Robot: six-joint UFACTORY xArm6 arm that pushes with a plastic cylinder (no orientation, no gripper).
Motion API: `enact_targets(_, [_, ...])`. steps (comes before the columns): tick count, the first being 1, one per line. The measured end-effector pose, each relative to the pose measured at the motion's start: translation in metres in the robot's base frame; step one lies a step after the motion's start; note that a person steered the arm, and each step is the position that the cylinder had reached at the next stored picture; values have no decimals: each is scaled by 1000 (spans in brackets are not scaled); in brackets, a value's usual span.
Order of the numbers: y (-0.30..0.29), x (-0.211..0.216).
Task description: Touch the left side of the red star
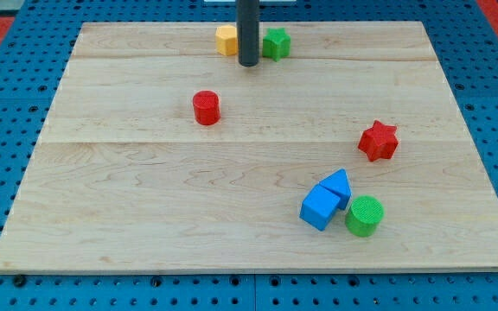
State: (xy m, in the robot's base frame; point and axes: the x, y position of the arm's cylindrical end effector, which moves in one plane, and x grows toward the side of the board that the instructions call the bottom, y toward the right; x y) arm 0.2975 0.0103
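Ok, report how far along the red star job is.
Done: nothing visible yet. In hand: my tip sits at the view's top between the yellow block and green block, far from the red star. Left: cross the board and touch the star's left side.

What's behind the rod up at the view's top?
My tip stands between a yellow block on its left and a green star on its right. The rod hides their near edges; whether they touch cannot be seen.
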Motion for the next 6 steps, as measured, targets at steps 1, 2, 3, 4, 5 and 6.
enact_targets(1, [52,91])
enact_targets(2, [91,125])
enact_targets(3, [106,149])
enact_targets(4, [106,147])
enact_targets(5, [133,175])
enact_targets(6, [141,240])
